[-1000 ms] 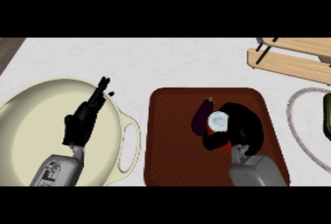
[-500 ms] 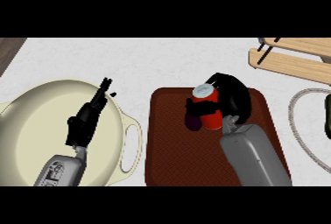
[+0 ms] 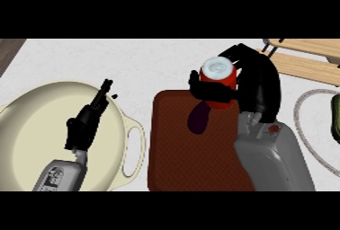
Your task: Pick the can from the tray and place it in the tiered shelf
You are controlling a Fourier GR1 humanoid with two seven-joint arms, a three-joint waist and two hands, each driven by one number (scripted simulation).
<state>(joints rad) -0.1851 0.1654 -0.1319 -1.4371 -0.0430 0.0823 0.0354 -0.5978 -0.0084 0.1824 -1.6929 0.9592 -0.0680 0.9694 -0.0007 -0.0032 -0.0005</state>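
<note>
Red and white-topped, the can [image 3: 219, 80] sits in the curled fingers of the right hand [image 3: 256, 85], at about 1 o'clock from the centre of the head view. The fingers and thumb wrap the can's body, with its pale round lid facing up. The can appears over the top edge of the dark brown tray [image 3: 178, 152], which fills the middle of the view and runs down to 6 o'clock. A dark purple eggplant [image 3: 198, 117] lies on the tray just below the can. The grey right forearm [image 3: 272, 157] comes in from 5 o'clock.

At 2 o'clock, the light wooden slats of the tiered shelf [image 3: 305, 56] show in the corner, just beside the right hand. A pale ring-shaped rim [image 3: 302, 119] curves along the 3 o'clock edge.

At 9 o'clock, a large cream pot [image 3: 26, 134] with a side handle rests on the pale counter [image 3: 133, 58]. The left hand [image 3: 86, 123] shows over the pot with its fingers straight and holding nothing, pointing toward 12 o'clock.
</note>
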